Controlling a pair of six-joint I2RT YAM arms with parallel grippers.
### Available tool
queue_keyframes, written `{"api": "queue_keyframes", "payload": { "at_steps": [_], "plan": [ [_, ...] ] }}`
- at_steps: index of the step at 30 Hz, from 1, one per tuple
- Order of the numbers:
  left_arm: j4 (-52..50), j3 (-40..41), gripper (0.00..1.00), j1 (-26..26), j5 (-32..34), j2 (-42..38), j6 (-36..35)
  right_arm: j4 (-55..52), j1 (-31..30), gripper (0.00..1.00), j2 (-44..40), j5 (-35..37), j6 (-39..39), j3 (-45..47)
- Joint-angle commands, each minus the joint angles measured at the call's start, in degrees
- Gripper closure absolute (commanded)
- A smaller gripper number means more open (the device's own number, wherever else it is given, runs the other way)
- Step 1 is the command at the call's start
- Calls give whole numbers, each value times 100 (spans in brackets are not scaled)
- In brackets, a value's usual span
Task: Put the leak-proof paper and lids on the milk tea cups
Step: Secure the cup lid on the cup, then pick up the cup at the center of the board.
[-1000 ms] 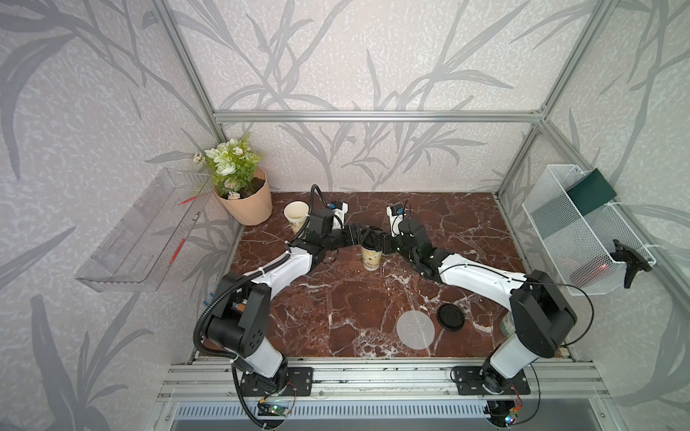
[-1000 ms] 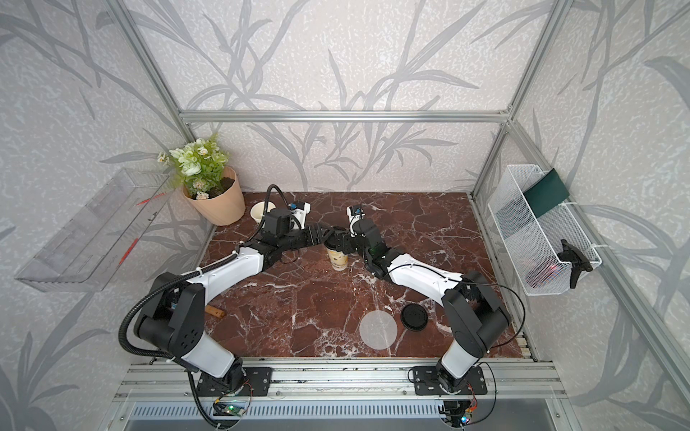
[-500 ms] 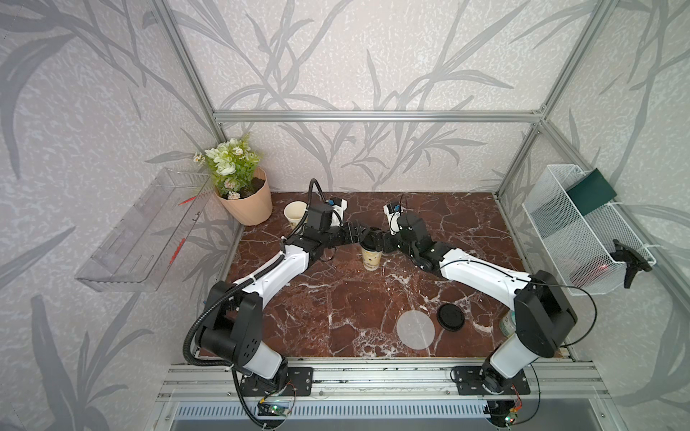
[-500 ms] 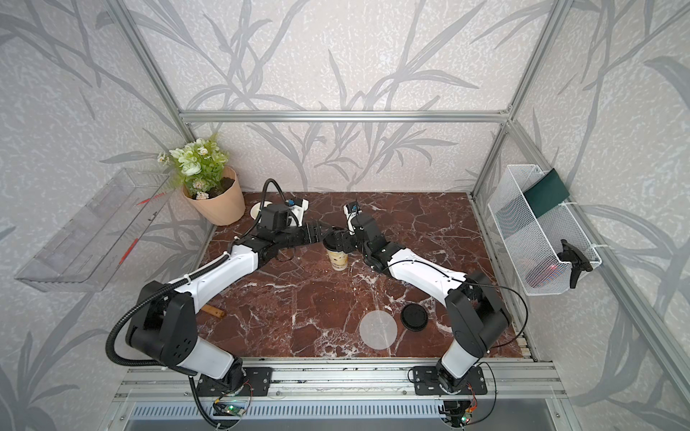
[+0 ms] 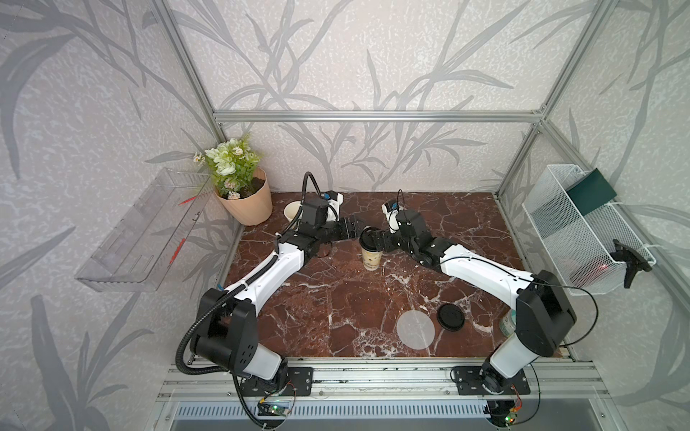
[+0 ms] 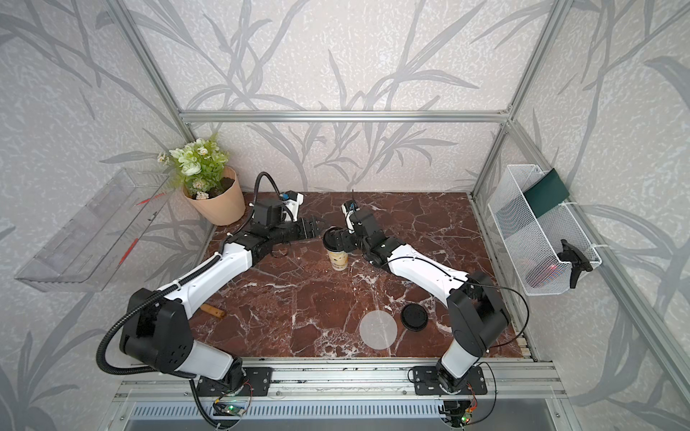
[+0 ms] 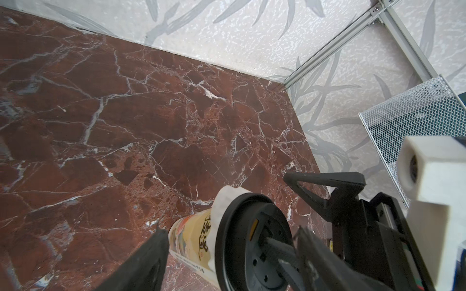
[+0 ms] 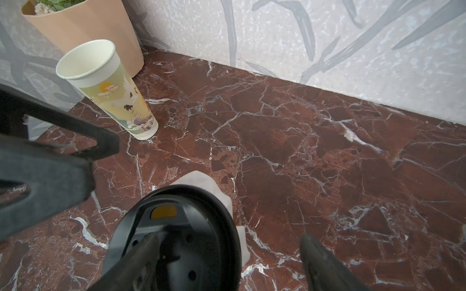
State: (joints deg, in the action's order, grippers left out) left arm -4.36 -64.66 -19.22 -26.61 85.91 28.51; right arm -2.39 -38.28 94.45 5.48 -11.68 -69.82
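Peach plastic flower pot [image 5: 248, 203] with white-flowered green plant stands at the far-left corner of the red-brown marble tabletop [image 5: 336, 298]. Black round plastic lid [image 5: 451, 316] lies flat near the front edge. Clear acrylic wall tray [image 5: 138, 239] hangs left; white wire-mesh basket [image 5: 552, 224], right, holds a dark green card [image 5: 590, 190].

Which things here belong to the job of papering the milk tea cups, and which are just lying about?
For the job: capped cup with paper already under the cap; open cup; loose paper disc; loose black lid.
Lying about: flower pot; wire basket; clear tray.
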Motion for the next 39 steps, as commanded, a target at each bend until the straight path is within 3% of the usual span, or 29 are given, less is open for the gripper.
{"api": "queue_keyframes", "payload": {
  "at_steps": [1, 8, 16, 19, 23, 25, 30, 34, 39],
  "plan": [
    [-232, -184, 19, 92, 67, -158, -157, -266, 40, 12, 74, -12, 124, -239],
    [-579, -237, 15, 225, 284, -264, -346, -327, 80, 11, 45, -3, 174, -380],
    [-1457, -393, 8, 547, 1307, -626, -718, -358, 90, 10, -198, -21, 240, -428],
    [-1955, -588, 1, 623, 2221, -691, -899, -348, 93, 7, -331, -4, 256, -389],
    [-2717, -1037, 1, 713, 3638, -552, -1194, -301, 92, 1, -601, 82, 274, -166],
    [-2826, -1147, 1, 759, 4038, -484, -1285, -249, 97, 1, -725, 120, 274, -23],
    [-1809, -553, 1, 977, 4220, -731, -1310, -135, 152, 1, -940, 147, 211, 338],
    [-328, 383, 1, 1033, 4070, -979, -1500, -7, 218, 1, -990, 78, 124, 588],
    [807, 1086, 1, 1193, 3767, -849, -1550, 194, 306, 1, -1030, -26, 14, 815]
  ]
}}
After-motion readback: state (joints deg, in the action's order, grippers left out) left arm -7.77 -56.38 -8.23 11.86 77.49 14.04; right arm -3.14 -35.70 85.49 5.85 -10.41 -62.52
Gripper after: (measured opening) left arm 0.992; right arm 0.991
